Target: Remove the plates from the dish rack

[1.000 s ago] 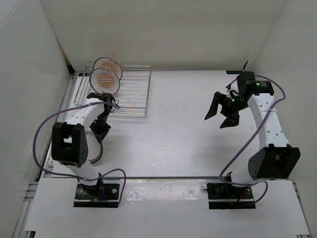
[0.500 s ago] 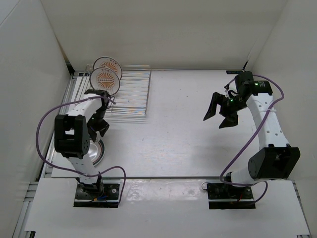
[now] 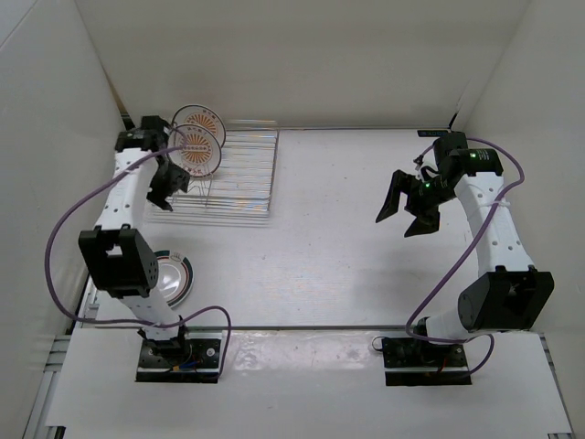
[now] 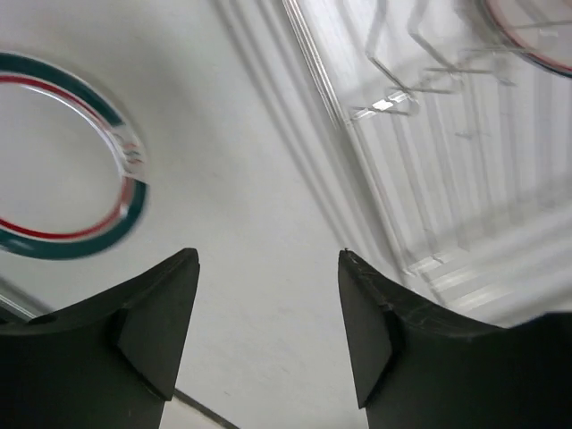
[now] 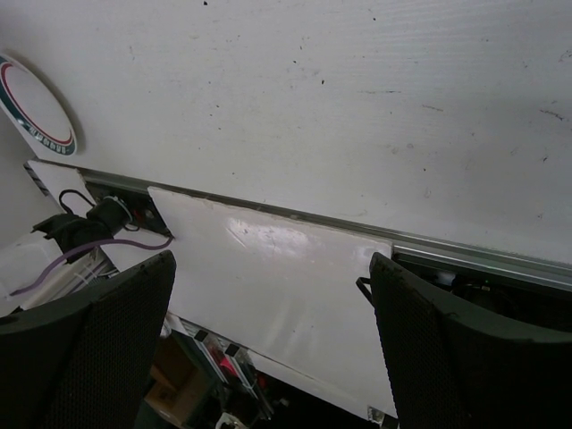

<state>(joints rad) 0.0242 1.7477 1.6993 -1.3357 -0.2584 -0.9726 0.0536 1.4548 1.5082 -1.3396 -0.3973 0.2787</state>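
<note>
Two plates with orange sunbursts (image 3: 196, 152) (image 3: 198, 118) stand upright in the wire dish rack (image 3: 239, 174) at the back left. A third plate with a dark green striped rim (image 3: 176, 277) (image 4: 67, 161) lies flat on the table near the left arm's base, partly behind that arm. My left gripper (image 3: 163, 189) (image 4: 268, 259) hovers open and empty at the rack's left edge, just left of the nearer sunburst plate. My right gripper (image 3: 406, 207) (image 5: 273, 259) hangs open and empty over the right side of the table, far from the rack.
White walls close in the table at the back and on both sides. A metal rail (image 3: 302, 326) (image 5: 295, 214) runs along the table's near edge, behind the arm bases. A purple cable (image 3: 73, 219) loops off the left arm.
My left gripper has opened and swung from low over the front-left table up and back to the rack's left edge. The green-rimmed plate now lies less covered. The right arm has barely moved.
</note>
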